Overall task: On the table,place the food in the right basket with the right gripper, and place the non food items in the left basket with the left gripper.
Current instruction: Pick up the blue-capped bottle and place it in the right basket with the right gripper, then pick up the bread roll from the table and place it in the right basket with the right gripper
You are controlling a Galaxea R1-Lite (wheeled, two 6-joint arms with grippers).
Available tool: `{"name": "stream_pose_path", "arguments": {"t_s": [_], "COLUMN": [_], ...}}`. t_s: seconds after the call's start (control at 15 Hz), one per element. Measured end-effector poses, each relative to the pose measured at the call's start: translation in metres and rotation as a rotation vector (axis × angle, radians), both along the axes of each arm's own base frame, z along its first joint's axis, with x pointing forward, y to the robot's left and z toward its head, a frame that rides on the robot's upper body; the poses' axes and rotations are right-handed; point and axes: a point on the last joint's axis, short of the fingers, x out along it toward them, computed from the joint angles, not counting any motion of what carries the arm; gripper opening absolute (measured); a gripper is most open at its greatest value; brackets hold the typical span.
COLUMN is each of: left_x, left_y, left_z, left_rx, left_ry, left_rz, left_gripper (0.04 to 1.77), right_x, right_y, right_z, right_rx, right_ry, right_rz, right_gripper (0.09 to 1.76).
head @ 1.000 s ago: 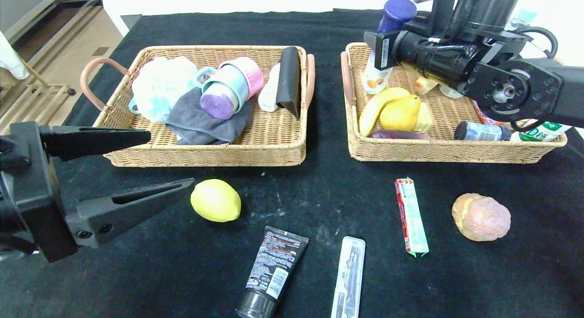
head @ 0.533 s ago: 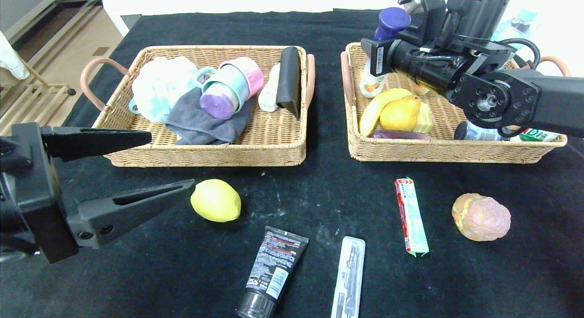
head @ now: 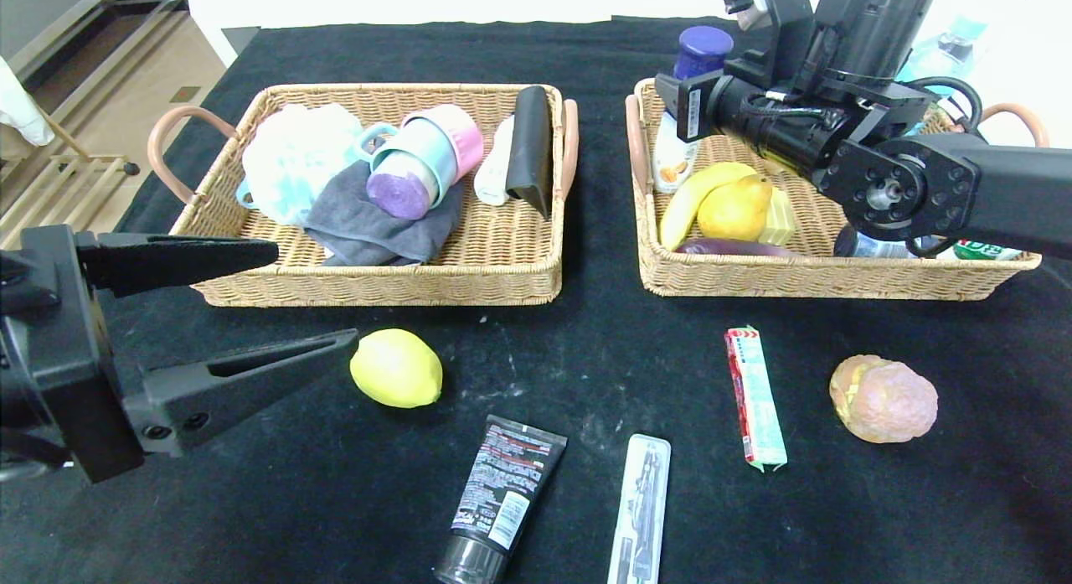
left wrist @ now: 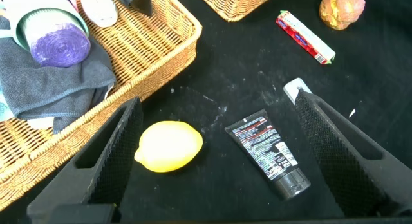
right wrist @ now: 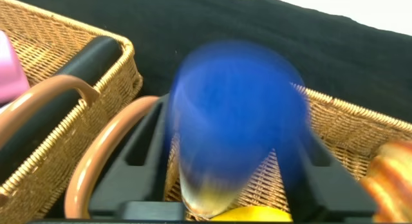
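My right gripper [head: 691, 98] hangs over the far left corner of the right basket [head: 821, 278]. The white bottle with its dark-blue cap [head: 703, 52] stands between the fingers, blurred in the right wrist view [right wrist: 235, 108], with a gap beside it; the gripper is open. On the table [head: 586, 358] lie the lemon [head: 395, 368], the snack pack [head: 755, 397], the burger bun [head: 882, 398], the black tube [head: 502, 496] and the clear case [head: 641, 509]. My left gripper [head: 316, 295] hovers open and empty near the lemon [left wrist: 168, 145] and tube [left wrist: 267, 153], in front of the left basket [head: 377, 286].
The left basket holds a white puff [head: 293, 157], a grey cloth [head: 368, 219], stacked cups [head: 427, 157] and a black item [head: 532, 144]. The right basket holds a banana [head: 691, 194], a pear [head: 737, 207], an eggplant [head: 733, 247] and small bottles [head: 879, 242].
The right gripper has shifted toward the basket's far left corner, lowering the blue-capped bottle into it, and its fingers have spread. The left arm has not moved.
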Motion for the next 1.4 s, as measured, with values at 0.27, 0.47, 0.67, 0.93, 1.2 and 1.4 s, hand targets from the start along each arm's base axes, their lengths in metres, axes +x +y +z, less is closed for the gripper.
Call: {"name": "stream_pose_path", "arguments": {"t_s": [0.27,0.47,0.67,0.93,1.2,1.4], "left_x": [0.000,0.000,0.000,-0.001,-0.001,-0.001], "left_y": [0.000,0.000,0.000,0.001,0.001,0.002], "left_z": [0.000,0.001,0.001,0.002,0.003,0.003], "left_rx": [-0.001,-0.002,-0.003,-0.006,-0.008,-0.008], "left_ry": [-0.002,-0.002,-0.003,-0.007,-0.009,-0.010], "left_rz": [0.000,0.001,0.002,0.005,0.009,0.012], "left_gripper": [1.72,1.72,1.72,1.72,1.72,1.72], "right_x": [0.000,0.001,-0.002,-0.019,-0.046,-0.071], "right_y": [0.000,0.000,0.001,-0.003,-0.012,-0.022], "right_z": [-0.001,-0.002,-0.001,0.012,0.028,0.035], "right_rx": [-0.004,-0.008,-0.007,-0.020,-0.025,-0.028], "right_ry": [0.005,0.012,0.016,0.059,0.099,0.148], "right_rz": [0.007,0.007,0.006,0.009,-0.009,0.000], "right_gripper": [1.34,1.45,1.54,1.61,1.65,1.67]}}
